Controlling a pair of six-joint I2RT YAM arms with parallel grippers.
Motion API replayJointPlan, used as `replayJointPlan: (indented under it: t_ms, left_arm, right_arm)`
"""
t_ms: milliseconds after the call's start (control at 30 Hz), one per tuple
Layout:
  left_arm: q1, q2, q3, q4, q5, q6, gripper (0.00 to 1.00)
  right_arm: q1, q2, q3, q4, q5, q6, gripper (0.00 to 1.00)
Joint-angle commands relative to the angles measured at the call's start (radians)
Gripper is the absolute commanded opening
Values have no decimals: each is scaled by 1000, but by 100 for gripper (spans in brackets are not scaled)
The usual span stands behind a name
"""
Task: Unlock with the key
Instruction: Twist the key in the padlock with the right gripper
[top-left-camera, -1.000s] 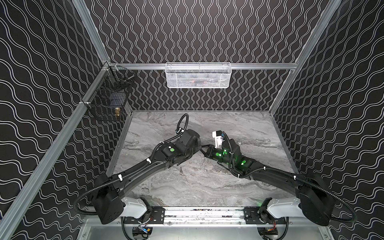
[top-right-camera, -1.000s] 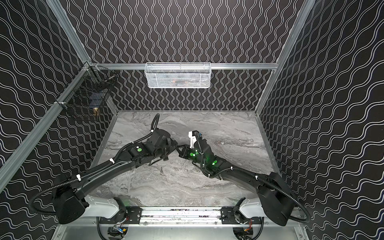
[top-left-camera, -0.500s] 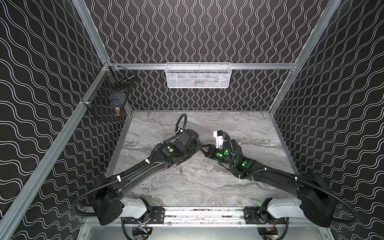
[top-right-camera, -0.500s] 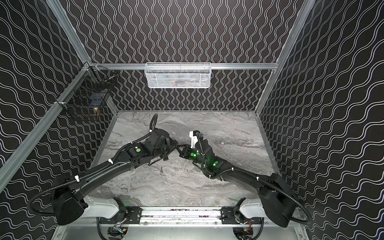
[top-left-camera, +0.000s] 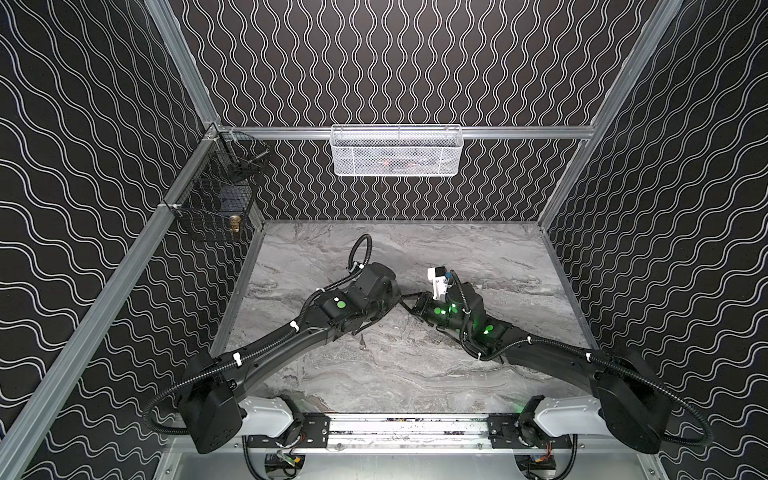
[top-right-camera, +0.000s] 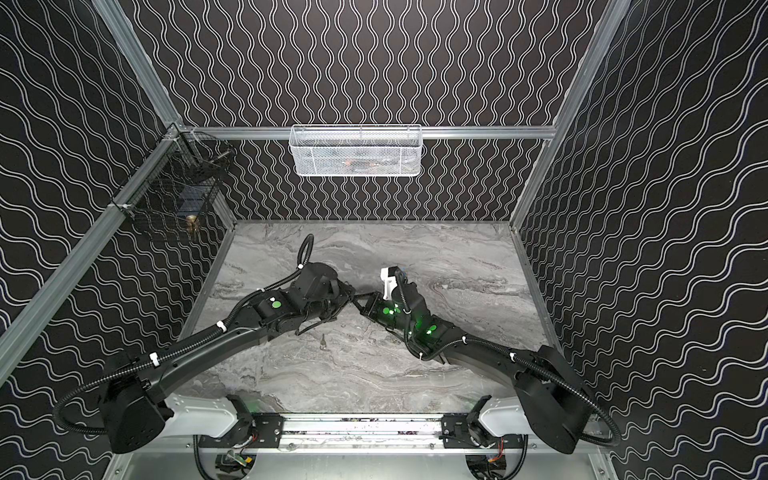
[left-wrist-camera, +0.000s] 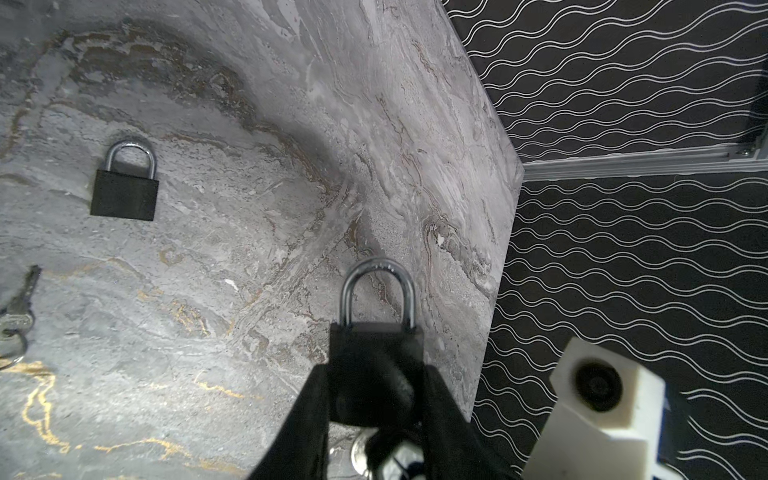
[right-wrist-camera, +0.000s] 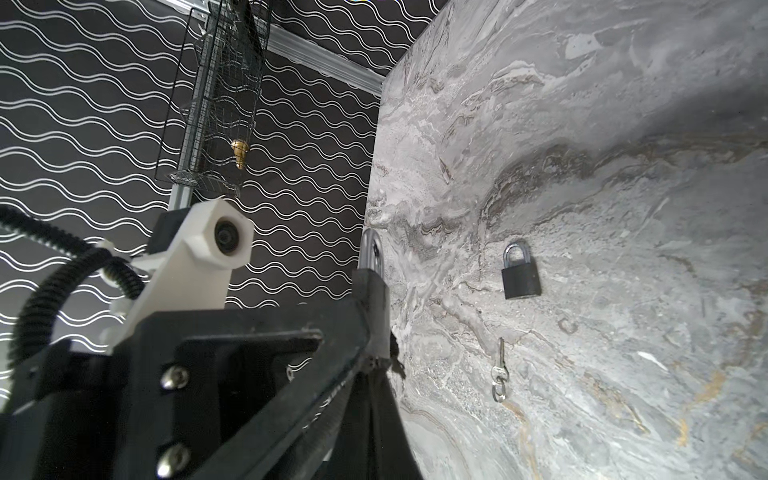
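My left gripper is shut on the body of a black padlock, whose silver shackle points away from the wrist. The two grippers meet tip to tip above the middle of the marble table: the left gripper and the right gripper. My right gripper is shut at the padlock's underside, where the key's shiny ring hangs. The key's blade is hidden. The held padlock shows edge-on in the right wrist view.
A second black padlock lies flat on the table, with a spare key on a ring near it. That spare key lies just in front of the left arm. A white mesh basket hangs on the back rail. A black wire cage hangs on the left wall.
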Motion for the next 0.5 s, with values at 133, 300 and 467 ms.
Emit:
replayJointPlan:
  t_ms: [133,300,467]
  left_arm:
    - [-9,-9,5,122,111,-35,0]
    - [-11,-17,-10,148,114,-55,0]
    - [-18,-27,-16,156,98,-74,0]
  right_arm:
    - [4,0,-30,159,-41,84,0]
    - [3,-6,-21,127,-32,78,0]
    - [3,-15,-43,137,-10,105,0]
